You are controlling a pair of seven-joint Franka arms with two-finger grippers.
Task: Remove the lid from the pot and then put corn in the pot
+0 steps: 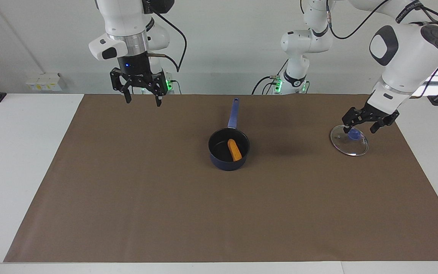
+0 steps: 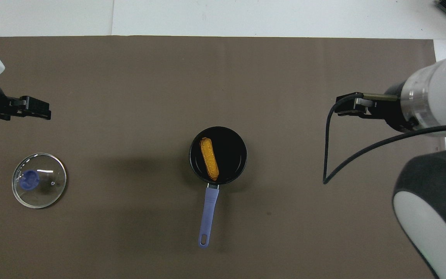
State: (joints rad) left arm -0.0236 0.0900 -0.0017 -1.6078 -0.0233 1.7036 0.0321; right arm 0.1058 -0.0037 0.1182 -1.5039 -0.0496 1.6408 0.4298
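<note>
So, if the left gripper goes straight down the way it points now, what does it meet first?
Probably the lid, near its blue knob: the open left gripper hangs just over it. Depth is uncertain.

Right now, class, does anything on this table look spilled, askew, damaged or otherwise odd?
Nothing stands out. The corn lies inside the upright pot. The lid rests flat on the mat toward the left arm's end. The left gripper and right gripper are open, raised and empty.
</note>
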